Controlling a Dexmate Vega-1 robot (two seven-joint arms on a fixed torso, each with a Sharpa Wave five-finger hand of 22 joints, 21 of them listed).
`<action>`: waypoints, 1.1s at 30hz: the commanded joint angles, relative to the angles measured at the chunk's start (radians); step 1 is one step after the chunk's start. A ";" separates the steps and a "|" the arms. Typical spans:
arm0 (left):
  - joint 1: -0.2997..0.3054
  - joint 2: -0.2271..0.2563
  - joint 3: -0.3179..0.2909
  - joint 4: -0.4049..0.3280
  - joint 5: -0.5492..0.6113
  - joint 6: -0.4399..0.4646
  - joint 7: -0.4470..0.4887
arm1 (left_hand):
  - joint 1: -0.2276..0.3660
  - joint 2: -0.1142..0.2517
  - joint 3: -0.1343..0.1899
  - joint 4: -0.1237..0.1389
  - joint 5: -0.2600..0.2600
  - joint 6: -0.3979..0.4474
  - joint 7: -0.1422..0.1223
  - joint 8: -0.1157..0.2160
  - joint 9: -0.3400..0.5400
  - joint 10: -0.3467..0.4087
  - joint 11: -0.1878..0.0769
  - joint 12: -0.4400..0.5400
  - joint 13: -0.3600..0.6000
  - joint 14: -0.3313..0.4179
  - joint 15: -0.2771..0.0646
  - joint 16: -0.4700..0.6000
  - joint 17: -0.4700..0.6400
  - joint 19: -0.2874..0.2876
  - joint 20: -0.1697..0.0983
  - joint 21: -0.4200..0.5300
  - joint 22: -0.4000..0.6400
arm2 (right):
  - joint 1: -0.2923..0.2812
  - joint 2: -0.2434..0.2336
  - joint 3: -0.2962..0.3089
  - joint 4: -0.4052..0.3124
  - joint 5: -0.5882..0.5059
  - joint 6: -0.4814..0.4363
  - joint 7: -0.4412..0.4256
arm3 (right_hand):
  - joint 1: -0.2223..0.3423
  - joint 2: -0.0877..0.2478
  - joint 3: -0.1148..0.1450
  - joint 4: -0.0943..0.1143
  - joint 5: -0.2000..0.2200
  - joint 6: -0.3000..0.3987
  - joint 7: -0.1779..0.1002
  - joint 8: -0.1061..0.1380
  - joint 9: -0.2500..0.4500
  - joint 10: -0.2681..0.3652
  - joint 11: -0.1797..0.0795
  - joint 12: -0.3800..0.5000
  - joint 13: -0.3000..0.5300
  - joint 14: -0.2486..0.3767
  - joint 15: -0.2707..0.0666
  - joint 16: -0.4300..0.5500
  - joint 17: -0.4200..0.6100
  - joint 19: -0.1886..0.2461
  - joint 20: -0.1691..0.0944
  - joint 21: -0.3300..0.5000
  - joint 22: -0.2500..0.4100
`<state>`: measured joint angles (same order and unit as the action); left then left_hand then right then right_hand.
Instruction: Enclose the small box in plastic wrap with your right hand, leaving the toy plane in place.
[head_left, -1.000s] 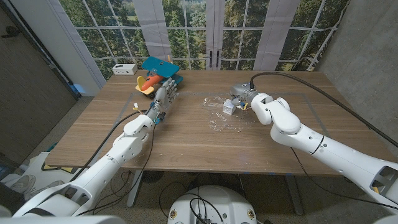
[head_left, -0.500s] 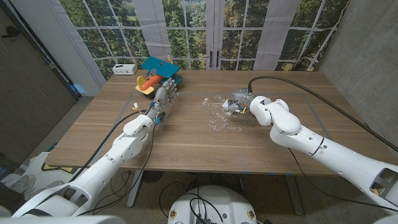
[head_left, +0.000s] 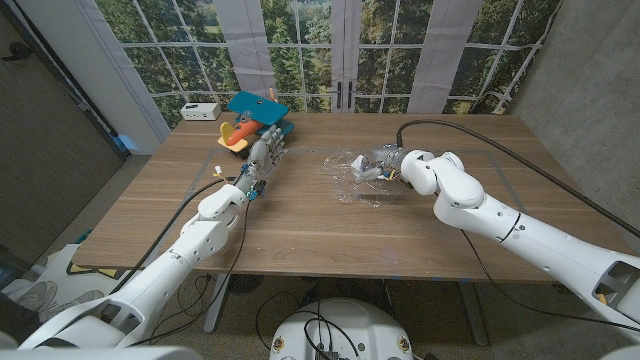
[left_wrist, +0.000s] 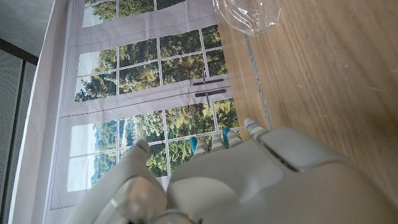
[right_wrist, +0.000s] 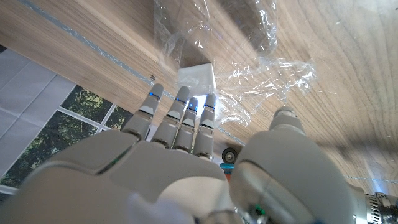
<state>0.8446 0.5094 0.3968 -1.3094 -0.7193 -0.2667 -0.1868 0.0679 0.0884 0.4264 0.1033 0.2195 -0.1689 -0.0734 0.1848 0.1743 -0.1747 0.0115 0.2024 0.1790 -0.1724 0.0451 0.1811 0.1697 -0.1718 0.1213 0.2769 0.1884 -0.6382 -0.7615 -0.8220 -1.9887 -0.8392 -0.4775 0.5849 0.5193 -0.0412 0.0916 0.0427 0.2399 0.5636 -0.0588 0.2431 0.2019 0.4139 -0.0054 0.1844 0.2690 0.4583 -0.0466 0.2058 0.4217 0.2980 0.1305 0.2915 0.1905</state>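
Right hand (head_left: 383, 163) sits mid-table, right of centre, fingers (right_wrist: 180, 118) stretched straight out & slightly apart, tips at the small white box (right_wrist: 196, 77). Can't tell if they actually touch it; nothing looks gripped. Box sits on the wooden table (head_left: 300, 215) amid crinkled clear plastic wrap (head_left: 352, 178), which spreads around & partly over it; in the right wrist view the film bunches beside and past the box. Left hand (head_left: 262, 160) hovers above the table's left part, fingers extended forward & together, holding nothing, just short of the toy plane (head_left: 252, 116) w/ teal wings and orange nose at the far edge. A small white device (head_left: 201, 110) lies beside the plane.
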 joint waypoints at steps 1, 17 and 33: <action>-0.005 -0.004 0.002 0.007 -0.001 -0.002 -0.005 | 0.004 0.008 -0.003 -0.002 0.002 -0.092 -0.005 -0.001 0.002 -0.127 0.006 -0.003 0.004 -0.151 0.004 -0.002 0.003 -0.039 0.011 -0.005 0.004 | -0.030 -0.026 0.049 -0.036 0.052 -0.015 -0.058 | 0.036 0.042 0.023 -0.016 0.014 -0.007 -0.003 -0.005 0.003 -0.019 0.000 -0.001 0.001 -0.010 -0.005 0.000 -0.002 -0.006 0.000 -0.007 -0.001; -0.014 -0.010 0.006 0.022 -0.001 -0.006 -0.018 | 0.004 0.007 -0.004 -0.003 0.002 -0.092 -0.006 -0.001 0.002 -0.127 0.006 -0.002 0.004 -0.149 0.006 -0.001 0.003 -0.040 0.017 -0.008 0.004 | -0.133 -0.064 0.155 -0.086 0.200 -0.014 -0.279 | 0.063 0.092 0.042 -0.035 0.007 -0.089 -0.009 -0.045 0.005 -0.095 -0.005 -0.005 -0.007 -0.027 0.001 0.009 -0.010 -0.006 0.006 -0.018 -0.001; -0.010 -0.013 0.005 0.021 -0.006 -0.013 -0.026 | 0.004 0.007 -0.004 -0.002 0.002 -0.090 -0.006 -0.001 0.002 -0.126 0.008 -0.002 0.004 -0.147 0.008 0.000 0.003 -0.037 0.019 -0.009 0.004 | -0.201 -0.125 0.147 -0.203 0.190 -0.025 -0.344 | 0.175 0.113 0.084 -0.115 0.006 -0.048 -0.001 -0.021 0.007 -0.031 -0.006 0.031 -0.014 -0.019 -0.014 0.019 -0.030 0.007 0.003 -0.023 -0.002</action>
<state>0.8324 0.4991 0.4019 -1.2898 -0.7211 -0.2736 -0.2051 0.0680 0.0884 0.4264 0.1033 0.2195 -0.1691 -0.0732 0.1848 0.1743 -0.1715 0.0144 0.2023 0.1790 -0.1724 0.0448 0.1811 0.1696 -0.1715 0.1324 0.2698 0.1884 -0.7943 -0.8517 -0.6746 -2.1261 -0.6531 -0.5184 0.2965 0.6735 0.0708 0.1702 -0.0574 0.2475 0.4982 -0.0580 0.2118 0.2073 0.3632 -0.0104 0.2074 0.2553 0.4336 -0.0465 0.2184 0.3932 0.2928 0.1360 0.2697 0.1861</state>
